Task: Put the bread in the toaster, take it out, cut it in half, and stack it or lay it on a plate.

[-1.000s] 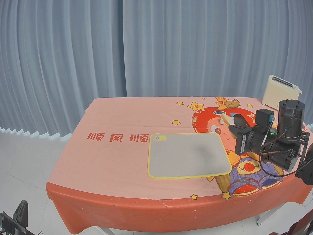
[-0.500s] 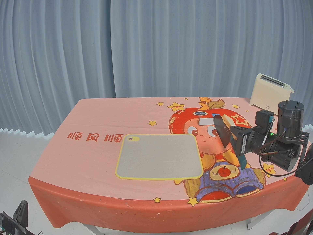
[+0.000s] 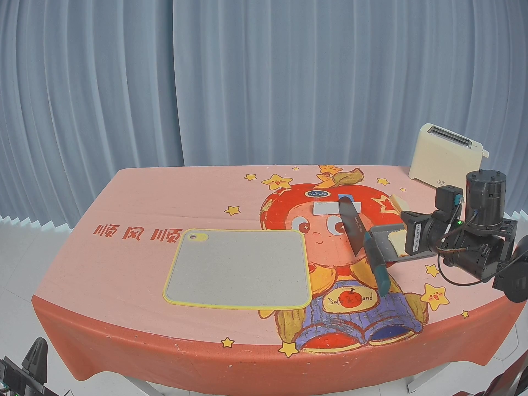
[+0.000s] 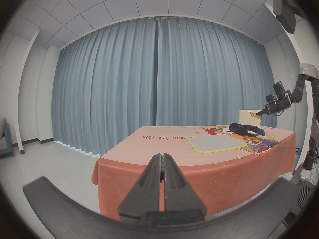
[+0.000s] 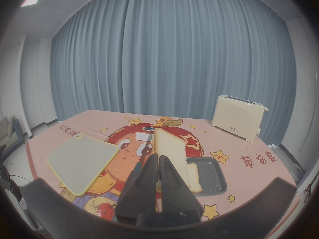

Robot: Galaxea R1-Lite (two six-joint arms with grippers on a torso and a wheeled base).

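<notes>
Over the table (image 3: 165, 204), right gripper (image 5: 158, 158) tight on bread (image 5: 169, 148); left gripper (image 4: 163, 157) closed, empty.

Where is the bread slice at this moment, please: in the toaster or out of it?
Out: the right gripper is shut on the bread slice, held upright and well apart from the toaster.

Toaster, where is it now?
In the head view the toaster stands at the table's far right corner, beyond the dark tray and the right gripper holding bread.
</notes>
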